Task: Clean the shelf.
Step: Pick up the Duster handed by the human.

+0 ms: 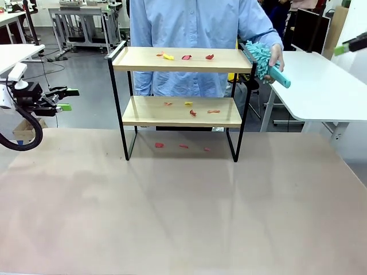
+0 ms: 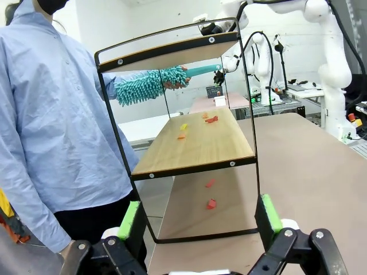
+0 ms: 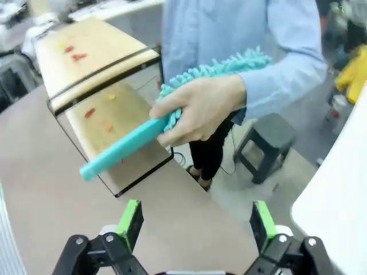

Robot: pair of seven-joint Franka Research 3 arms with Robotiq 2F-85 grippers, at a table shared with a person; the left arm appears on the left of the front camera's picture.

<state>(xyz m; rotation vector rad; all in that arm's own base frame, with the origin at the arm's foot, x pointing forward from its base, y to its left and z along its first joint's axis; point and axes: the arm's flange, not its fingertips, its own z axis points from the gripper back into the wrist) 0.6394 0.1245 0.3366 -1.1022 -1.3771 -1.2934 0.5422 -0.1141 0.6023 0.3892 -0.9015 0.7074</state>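
Shelf stands far-middle on the table, a person just behind it. The person's hand holds a teal duster at the top board's right end. Left gripper hangs well left of the shelf; right gripper faces the duster; both gape wide, empty. Red and yellow scraps lie on both boards and the table beneath.

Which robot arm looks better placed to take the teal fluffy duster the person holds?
Right, probably. The person's hand holds the teal microfibre duster handle-first before the open right gripper; the open left gripper sits past the opposite end of the two-tier wooden shelf.
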